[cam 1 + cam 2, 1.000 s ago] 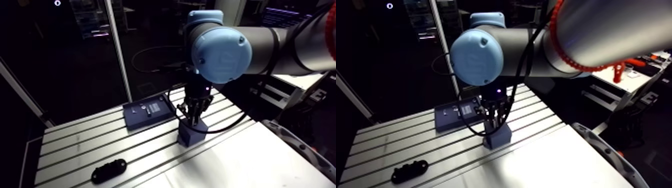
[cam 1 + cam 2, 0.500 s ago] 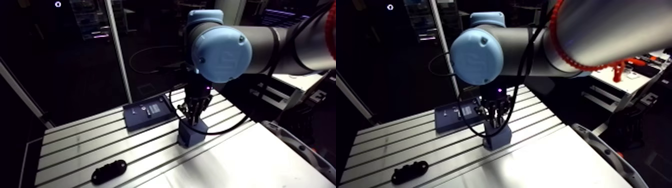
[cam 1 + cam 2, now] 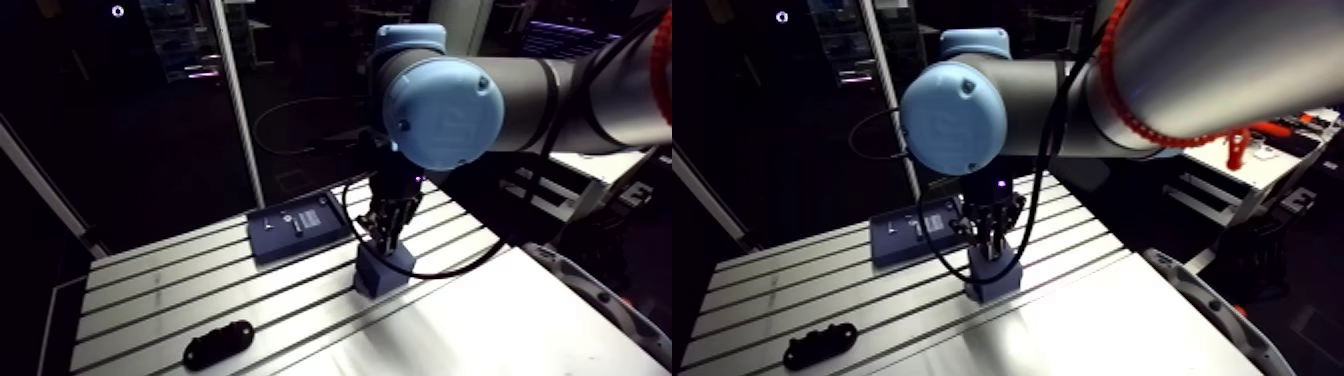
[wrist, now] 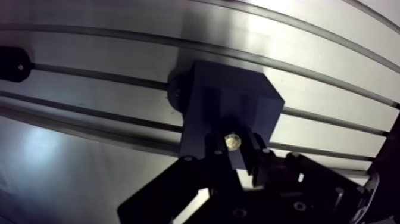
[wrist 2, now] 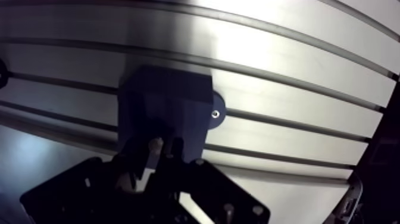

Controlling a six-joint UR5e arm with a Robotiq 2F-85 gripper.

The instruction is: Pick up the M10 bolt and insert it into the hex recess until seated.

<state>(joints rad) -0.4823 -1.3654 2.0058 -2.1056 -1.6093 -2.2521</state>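
Item: your claw [image 4: 234, 152] held the bolt [image 4: 232, 141] above the block [image 4: 229, 98]. Risk: any tilt might have jammed it there.

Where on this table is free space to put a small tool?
Free: the slotted table between the black part and the blue block; also the smooth sheet beside that block. Crowded: at the block, under the gripper.

Block [image 4: 232, 101] dk blue; bolt [image 4: 233, 141] brassy; table [image 4: 119, 65] silver, slotted.
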